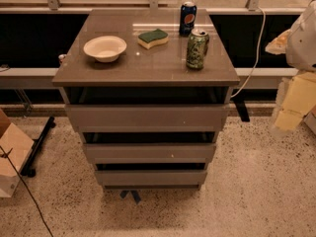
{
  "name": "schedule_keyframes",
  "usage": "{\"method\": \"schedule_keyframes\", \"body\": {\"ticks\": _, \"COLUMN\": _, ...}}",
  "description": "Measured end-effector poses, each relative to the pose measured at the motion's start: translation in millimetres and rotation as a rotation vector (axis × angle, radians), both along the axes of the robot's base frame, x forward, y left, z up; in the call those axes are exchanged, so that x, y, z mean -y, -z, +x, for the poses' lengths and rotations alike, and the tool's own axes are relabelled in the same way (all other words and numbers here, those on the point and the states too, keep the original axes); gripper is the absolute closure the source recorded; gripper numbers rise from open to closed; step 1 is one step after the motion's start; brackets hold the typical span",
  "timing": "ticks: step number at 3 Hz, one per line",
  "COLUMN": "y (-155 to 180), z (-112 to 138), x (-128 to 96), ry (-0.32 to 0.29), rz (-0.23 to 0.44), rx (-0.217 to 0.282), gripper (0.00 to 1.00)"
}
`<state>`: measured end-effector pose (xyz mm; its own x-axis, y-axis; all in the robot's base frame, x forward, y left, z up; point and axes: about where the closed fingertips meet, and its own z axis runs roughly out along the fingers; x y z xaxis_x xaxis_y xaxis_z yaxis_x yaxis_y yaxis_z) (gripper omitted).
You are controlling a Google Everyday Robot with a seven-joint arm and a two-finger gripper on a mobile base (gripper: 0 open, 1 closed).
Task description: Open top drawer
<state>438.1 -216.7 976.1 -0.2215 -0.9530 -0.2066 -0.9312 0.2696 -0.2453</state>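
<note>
At the far right edge of the view, the end effector [295,102], pale yellow under a white arm housing [302,43], hanging well apart from the desk [148,67]. Cannot tell how far open; nothing visibly held.

Off to the left of the end effector and a little lower in the view, the top drawer [147,117], directly under the desk's slab top. Tallest and widest of three plain grey-brown fronts, with a shorter middle front [149,152] and a bottom front [150,177] stacked beneath. No handle, no knob. Dark gap between slab and upper edge of the front, running the full width; hard to say whether fully closed or out a crack.

Likely handling: stiff board front on a wide box, probably on runners, so moderate weight and a straight, level pull rather than a lift. Smooth flat face, little there for a pinch from the front. Best hold judged to be the upper edge, reached through the dark gap, near the middle of the width to avoid racking the box sideways. Hook behind that lip, then draw straight back.

Left of and above the end effector, on the slab: a green can [197,48] nearest, a blue Pepsi can [187,18] behind it, a yellow-and-green sponge [152,38], a white bowl [104,48] farthest off. Tall cans liable to tip under a jerky pull; slow, steady force advised. Task judged not yet begun: no contact with the front.
</note>
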Motion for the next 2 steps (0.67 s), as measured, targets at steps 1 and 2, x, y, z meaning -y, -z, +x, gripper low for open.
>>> {"method": "schedule_keyframes", "body": {"ticks": 1, "y": -1, "z": 0, "x": -1, "ry": -0.001, "rz": 0.0, "rx": 0.005, "gripper": 0.0}}
{"method": "schedule_keyframes", "body": {"ticks": 2, "y": 10, "z": 6, "x": -10, "ry": -0.027, "rz": 0.013, "rx": 0.027, "gripper": 0.0}}
